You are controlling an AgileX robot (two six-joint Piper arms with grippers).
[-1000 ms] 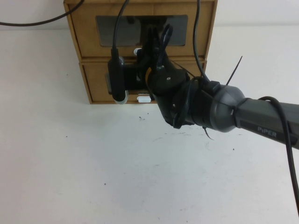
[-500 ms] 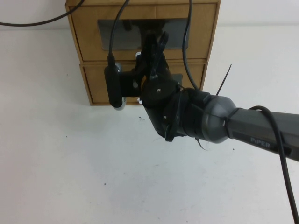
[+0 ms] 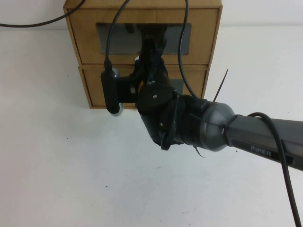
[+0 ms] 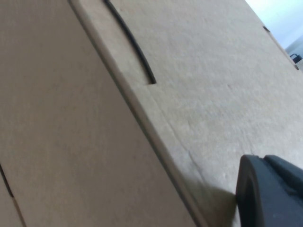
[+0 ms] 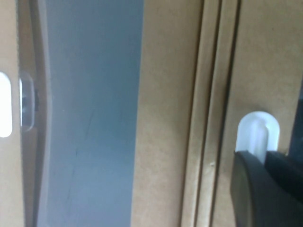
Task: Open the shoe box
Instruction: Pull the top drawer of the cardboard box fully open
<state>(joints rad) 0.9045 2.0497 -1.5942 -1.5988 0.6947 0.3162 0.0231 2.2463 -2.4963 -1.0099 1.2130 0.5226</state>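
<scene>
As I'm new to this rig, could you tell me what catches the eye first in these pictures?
The dark right arm extends from the right and hides much of the front of two stacked cardboard boxes at the far middle of the table. The right end effector is shut at the white tab of the upper box. The left end effector shows only in its wrist view, close against cardboard.
</scene>
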